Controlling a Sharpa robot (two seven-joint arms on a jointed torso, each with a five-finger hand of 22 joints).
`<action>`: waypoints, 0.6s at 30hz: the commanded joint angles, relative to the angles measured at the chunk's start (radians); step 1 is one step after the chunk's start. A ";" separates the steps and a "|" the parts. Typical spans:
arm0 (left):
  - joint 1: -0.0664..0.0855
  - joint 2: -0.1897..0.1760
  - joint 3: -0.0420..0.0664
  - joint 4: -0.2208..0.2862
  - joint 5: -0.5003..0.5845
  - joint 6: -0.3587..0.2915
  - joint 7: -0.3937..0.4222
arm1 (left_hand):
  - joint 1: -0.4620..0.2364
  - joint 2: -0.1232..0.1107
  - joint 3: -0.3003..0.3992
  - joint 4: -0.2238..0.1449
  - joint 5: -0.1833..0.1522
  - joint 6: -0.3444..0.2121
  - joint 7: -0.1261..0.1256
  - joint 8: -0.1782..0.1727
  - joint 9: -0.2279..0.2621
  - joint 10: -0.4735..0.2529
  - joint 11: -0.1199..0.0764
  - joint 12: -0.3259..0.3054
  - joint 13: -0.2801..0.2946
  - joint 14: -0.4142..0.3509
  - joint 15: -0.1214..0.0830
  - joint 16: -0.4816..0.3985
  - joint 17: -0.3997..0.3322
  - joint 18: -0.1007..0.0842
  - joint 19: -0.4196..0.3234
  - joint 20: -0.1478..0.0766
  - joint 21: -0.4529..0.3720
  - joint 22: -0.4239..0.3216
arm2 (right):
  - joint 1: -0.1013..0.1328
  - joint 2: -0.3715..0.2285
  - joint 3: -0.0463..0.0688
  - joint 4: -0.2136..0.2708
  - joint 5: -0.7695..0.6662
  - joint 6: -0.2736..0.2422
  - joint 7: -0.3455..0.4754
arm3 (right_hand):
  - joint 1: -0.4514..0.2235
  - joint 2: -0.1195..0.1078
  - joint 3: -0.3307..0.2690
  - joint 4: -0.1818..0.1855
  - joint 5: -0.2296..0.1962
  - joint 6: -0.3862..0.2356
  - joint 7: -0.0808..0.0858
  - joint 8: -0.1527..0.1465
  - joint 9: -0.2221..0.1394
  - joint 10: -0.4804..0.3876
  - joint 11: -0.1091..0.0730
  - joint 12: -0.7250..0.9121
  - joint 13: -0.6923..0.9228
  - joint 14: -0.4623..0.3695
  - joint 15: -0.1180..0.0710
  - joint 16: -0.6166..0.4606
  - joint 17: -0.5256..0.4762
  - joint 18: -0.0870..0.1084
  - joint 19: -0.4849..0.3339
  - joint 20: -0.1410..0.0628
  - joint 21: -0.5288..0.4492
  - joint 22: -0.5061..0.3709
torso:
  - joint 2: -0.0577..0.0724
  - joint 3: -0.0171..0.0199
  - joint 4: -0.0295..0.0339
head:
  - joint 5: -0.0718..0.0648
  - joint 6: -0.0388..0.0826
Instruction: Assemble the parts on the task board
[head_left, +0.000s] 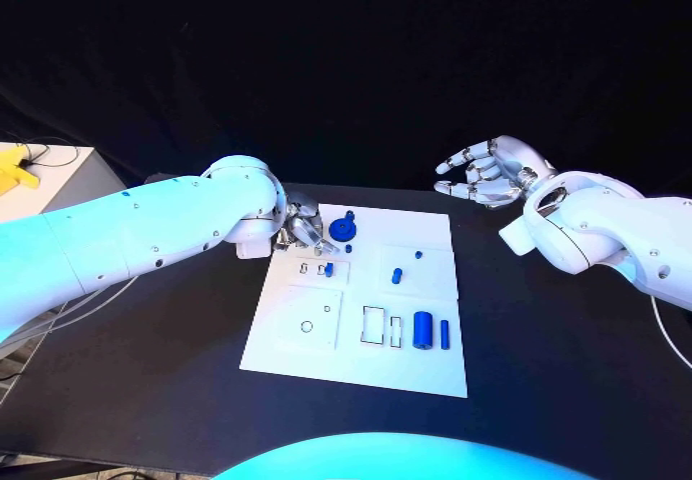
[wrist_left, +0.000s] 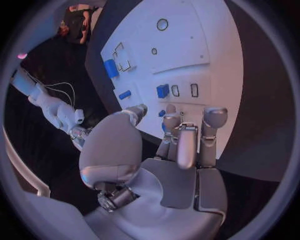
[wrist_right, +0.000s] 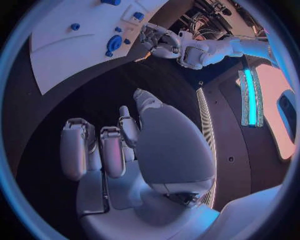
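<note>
The white task board lies mid-table. My left hand hovers at its far left corner with fingers mostly closed, holding nothing, just beside a round blue knob. Fingertips point at the board near a small blue block. More blue parts rest on the board: a small block, a short peg, a thick cylinder and a thin bar. My right hand is raised beyond the far right corner, loosely cupped and empty. The right wrist view shows its palm, the knob and my left hand.
Several empty outlined slots mark the board's near half, among them a round one and rectangular ones. A white cabinet with a yellow object and cables stands at the far left, off the black table.
</note>
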 joint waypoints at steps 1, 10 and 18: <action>0.003 0.013 0.000 -0.009 -0.022 0.067 -0.018 | -0.010 -0.002 -0.004 0.000 -0.003 0.000 -0.005 0.004 0.001 0.001 -0.001 0.004 -0.002 0.014 -0.001 0.006 0.050 0.011 0.011 0.000 0.007 0.004 | 0.000 0.001 0.001 -0.002 -0.004 0.030 0.012 | -0.010 -0.003 0.002 0.003 0.003 -0.006 -0.001 0.001 -0.002 -0.003 0.003 -0.002 -0.002 0.069 -0.005 -0.001 0.140 0.004 0.026 -0.003 -0.004 0.114 | 0.001 -0.0018 0.0024 | -0.002 0.001; 0.003 0.045 -0.012 -0.041 -0.014 0.103 -0.022 | -0.010 0.002 -0.006 -0.001 -0.001 -0.003 -0.005 0.005 0.002 -0.006 -0.001 -0.001 -0.011 0.014 -0.001 0.007 0.052 0.010 0.013 0.000 0.008 0.006 | 0.001 0.004 0.001 -0.006 -0.007 0.029 0.010 | -0.020 -0.005 0.001 0.003 0.008 -0.011 0.000 0.002 -0.002 -0.008 0.004 -0.006 -0.007 0.067 -0.004 -0.006 0.133 0.006 0.023 -0.002 -0.014 0.107 | 0.003 -0.0035 0.0053 | -0.003 -0.004; 0.003 0.063 -0.019 -0.070 0.015 0.110 -0.023 | -0.005 0.010 -0.008 -0.002 0.004 -0.007 -0.004 0.008 0.004 -0.021 -0.001 -0.011 -0.029 0.014 0.000 0.008 0.052 0.011 0.010 0.000 0.006 0.002 | 0.001 0.002 0.001 -0.007 -0.008 0.019 0.010 | -0.023 -0.006 0.001 0.002 0.008 -0.014 0.000 0.002 -0.002 -0.017 0.005 -0.015 -0.017 0.064 -0.004 -0.010 0.124 0.009 0.018 -0.002 -0.026 0.099 | 0.003 -0.0026 0.0037 | -0.003 -0.012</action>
